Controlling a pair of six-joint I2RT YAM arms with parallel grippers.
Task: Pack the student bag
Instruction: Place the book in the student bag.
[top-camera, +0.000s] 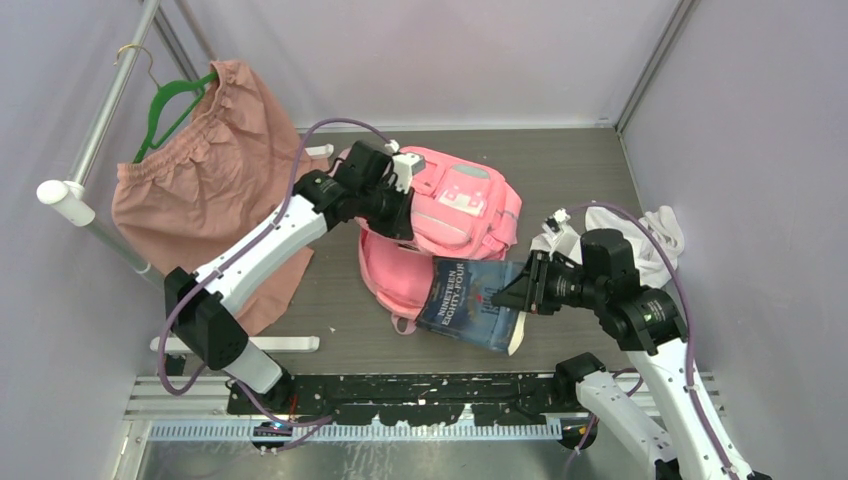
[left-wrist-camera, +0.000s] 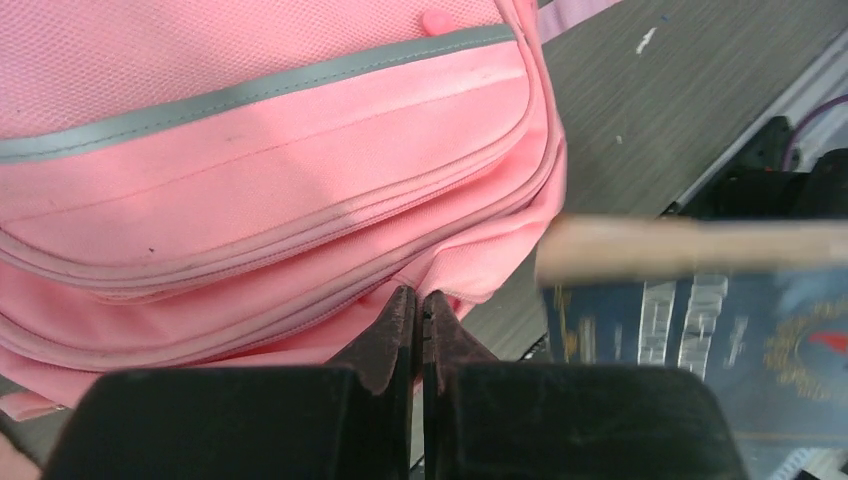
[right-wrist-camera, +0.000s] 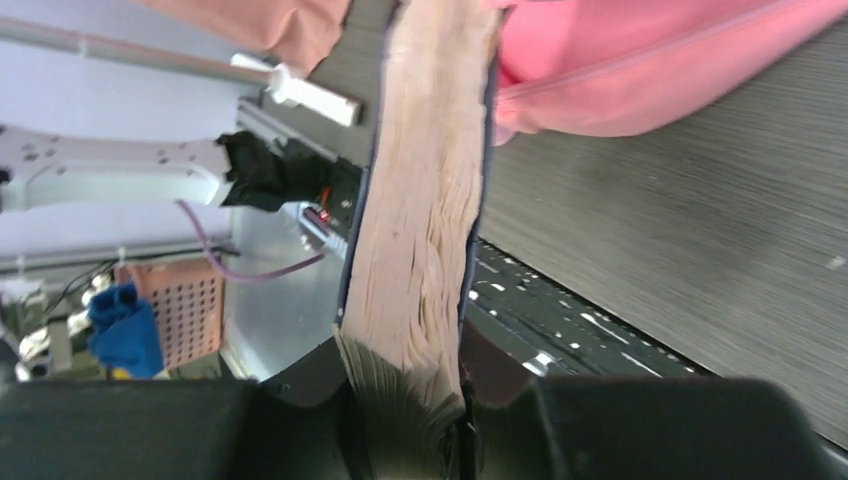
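The student bag (top-camera: 455, 205), bright pink with a pale patch, lies in the middle of the table. My left gripper (top-camera: 402, 212) is at its left edge, shut and pinching the pink fabric by the zipper (left-wrist-camera: 418, 298); the bag fills the left wrist view (left-wrist-camera: 270, 170). My right gripper (top-camera: 517, 290) is shut on a dark blue paperback book (top-camera: 468, 300) and holds it tilted at the bag's near edge. In the right wrist view the book's page edge (right-wrist-camera: 425, 190) stands between the fingers, its far end against the bag (right-wrist-camera: 650, 60). The book also shows in the left wrist view (left-wrist-camera: 700, 330).
A dusty-pink garment (top-camera: 205, 175) hangs from a green hanger (top-camera: 165, 110) on a rack pole (top-camera: 100, 135) at the left. A white cloth (top-camera: 645, 235) lies at the right behind my right arm. A black rail (top-camera: 400, 390) runs along the near edge.
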